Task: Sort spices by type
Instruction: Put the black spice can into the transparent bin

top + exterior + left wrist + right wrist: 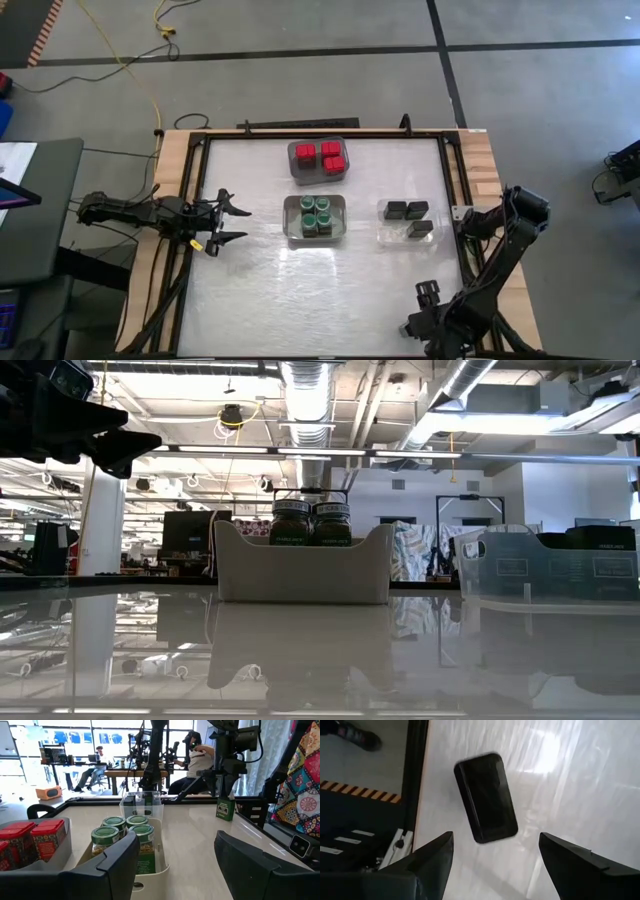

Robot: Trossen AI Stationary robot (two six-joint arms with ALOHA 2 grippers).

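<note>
A dark rectangular tin [486, 797] stands on the white table near its near right corner; it also shows in the left wrist view as a tin [226, 809] with a green label. My right gripper [495, 845] hangs open above the tin, pointing down, its fingers clear of the tin on either side. In the high view the right gripper [428, 294] covers that spot. Three red-topped containers [327, 155] sit in a grey bin, several green-lidded jars [316, 215] in a white bin, and three dark tins [408, 215] in a clear bin. My left gripper [228, 222] waits open at the table's left side.
The three bins stand in the table's middle and far part: grey bin [296, 168], white bin [289, 222], clear bin [385, 236]. A black frame [480, 160] rims the table. Bare tabletop lies along the near edge between the arms. People sit at desks beyond the table.
</note>
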